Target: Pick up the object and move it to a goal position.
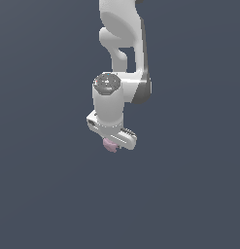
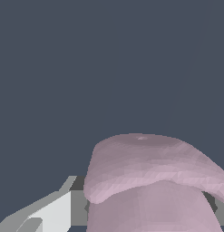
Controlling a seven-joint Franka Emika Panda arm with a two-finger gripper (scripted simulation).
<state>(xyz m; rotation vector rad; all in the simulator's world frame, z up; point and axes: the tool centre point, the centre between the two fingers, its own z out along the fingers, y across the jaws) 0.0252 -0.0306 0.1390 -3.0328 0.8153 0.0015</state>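
There is one white robot arm (image 1: 116, 58), with one gripper (image 1: 113, 142), and one pale pink object (image 1: 110, 145) just under that gripper.

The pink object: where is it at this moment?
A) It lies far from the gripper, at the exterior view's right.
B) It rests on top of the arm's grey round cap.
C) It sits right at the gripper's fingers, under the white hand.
C: in the exterior view the pink object pokes out just below the gripper, and it fills the wrist view close to the camera.
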